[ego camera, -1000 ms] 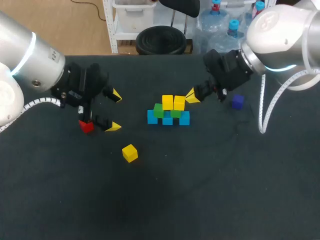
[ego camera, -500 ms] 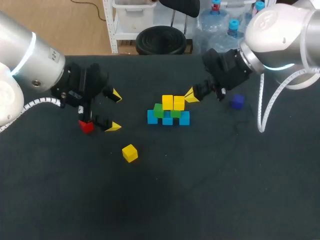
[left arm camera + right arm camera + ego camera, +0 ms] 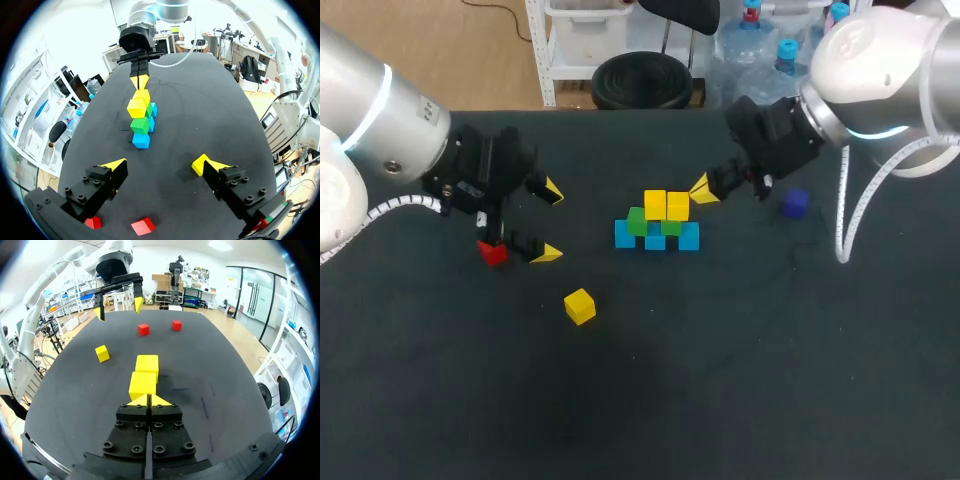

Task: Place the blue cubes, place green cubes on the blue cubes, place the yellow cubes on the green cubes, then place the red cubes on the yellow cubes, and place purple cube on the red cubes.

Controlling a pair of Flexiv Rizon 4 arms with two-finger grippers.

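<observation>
Mid-frame, yellow cubes (image 3: 666,205) were set atop the stack (image 3: 625,234). The right claw (image 3: 702,190) was held closed, empty, beside them, perhaps for nudging; the left claw (image 3: 550,222) was spread wide near a red cube (image 3: 493,252).

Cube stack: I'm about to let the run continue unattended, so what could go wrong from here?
The right gripper is shut, its tips right by the top yellow cubes; a small push forward could topple the stack. The purple cube lies close beside the right arm; a swing might shove it away. The red cube sits behind the tips of the open left gripper, so grasping it needs a pull back first.
</observation>
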